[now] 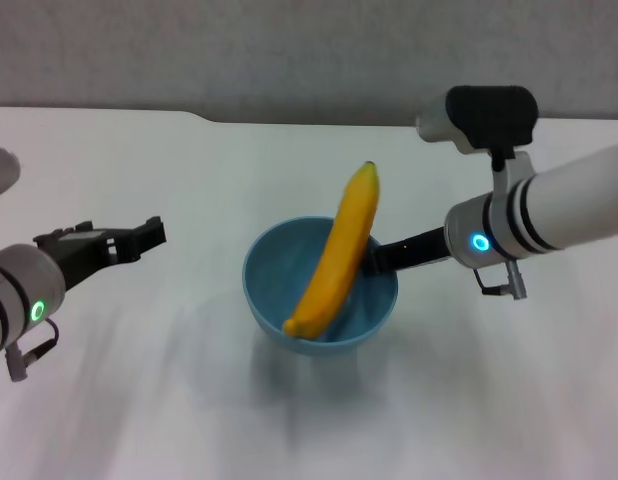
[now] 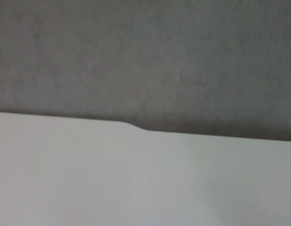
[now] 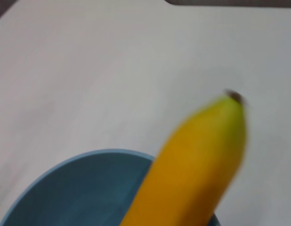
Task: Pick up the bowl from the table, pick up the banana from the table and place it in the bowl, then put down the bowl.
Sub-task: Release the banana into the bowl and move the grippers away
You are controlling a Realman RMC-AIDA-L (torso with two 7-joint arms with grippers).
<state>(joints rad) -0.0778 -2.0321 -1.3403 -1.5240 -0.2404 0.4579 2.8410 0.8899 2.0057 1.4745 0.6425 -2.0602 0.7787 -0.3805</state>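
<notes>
The light-blue bowl (image 1: pixel 274 275) is in the middle of the white table (image 1: pixel 189 160). The yellow banana (image 1: pixel 341 258) lies slanted in it, its lower end inside and its dark-tipped end sticking out over the far rim. My right gripper (image 1: pixel 374 260) is shut on the bowl's right rim. A shadow under the bowl suggests it hangs slightly above the table. In the right wrist view the banana (image 3: pixel 197 165) rises out of the bowl (image 3: pixel 75 188). My left gripper (image 1: pixel 129 238) is open and empty, left of the bowl and apart from it.
The table's dark notched far edge (image 1: pixel 204 118) runs along the back, with a grey wall behind it. The left wrist view shows only bare tabletop (image 2: pixel 112 179), that edge (image 2: pixel 136 126) and the wall.
</notes>
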